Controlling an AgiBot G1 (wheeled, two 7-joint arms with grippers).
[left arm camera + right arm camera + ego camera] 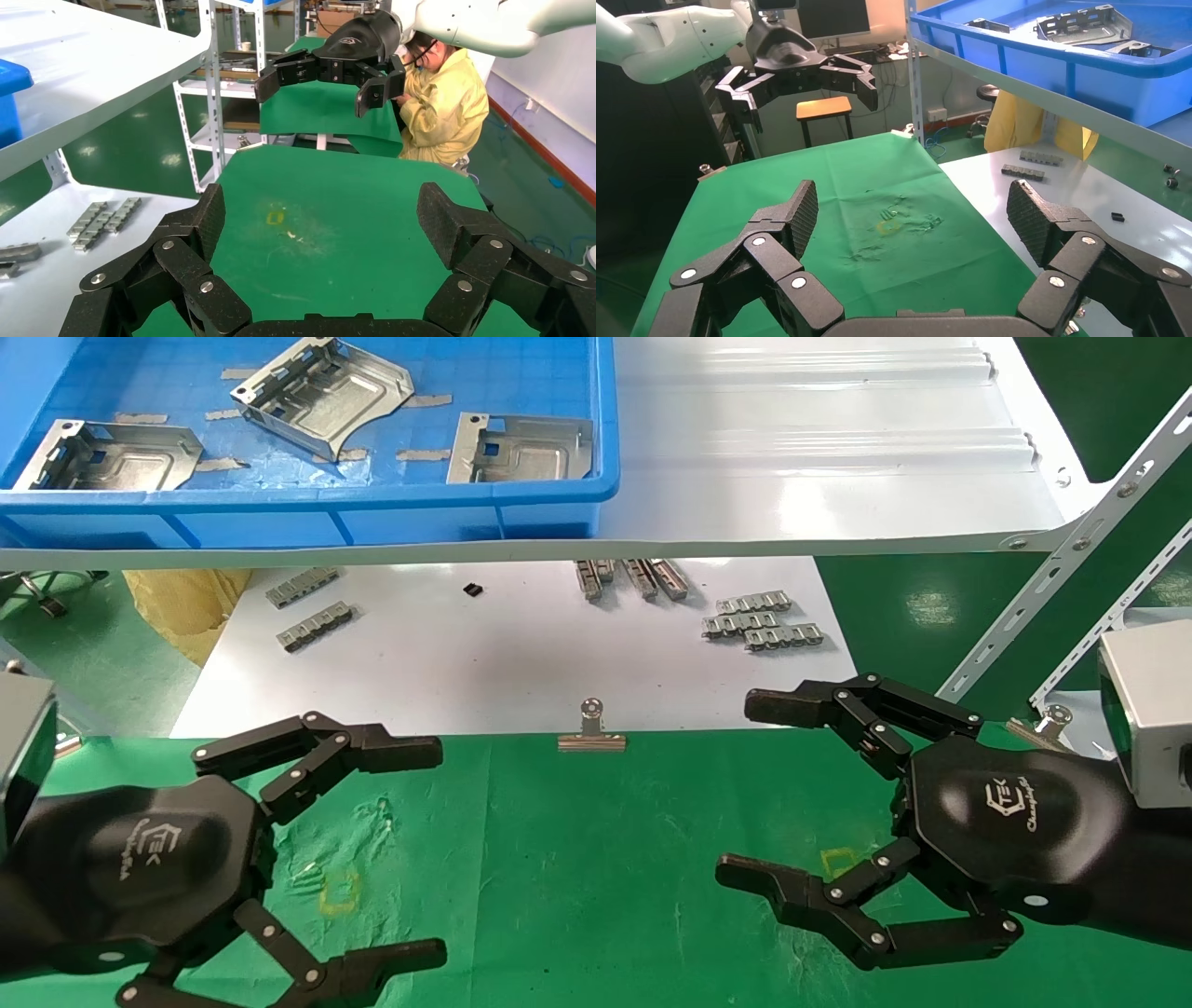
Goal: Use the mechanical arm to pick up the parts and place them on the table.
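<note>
Nothing is picked up yet: both end effectors hover over the green counter (596,859) with fingers spread wide and nothing between them, so the task stands at its opening step. In the head view the left end effector (438,850) sits at about 8 o'clock and the right end effector (745,794) at about 4 o'clock, their fingertips pointing toward each other across a bare stretch of cloth. The parts are well apart from both, up in the blue crate (372,514) on the white shelf (838,449) at 11 to 12 o'clock: one bracket (107,456) at the crate's left, one (326,395) tilted in the middle, one (521,449) toward its right wall. Judging from this, the next move calls for one arm to lift clear of the crate's front wall, reach over it and come down on a bracket, the right-hand one looking nearest to the right arm. The folded rim seems the best place to grip, as the flat panel lies close to the crate floor.
</note>
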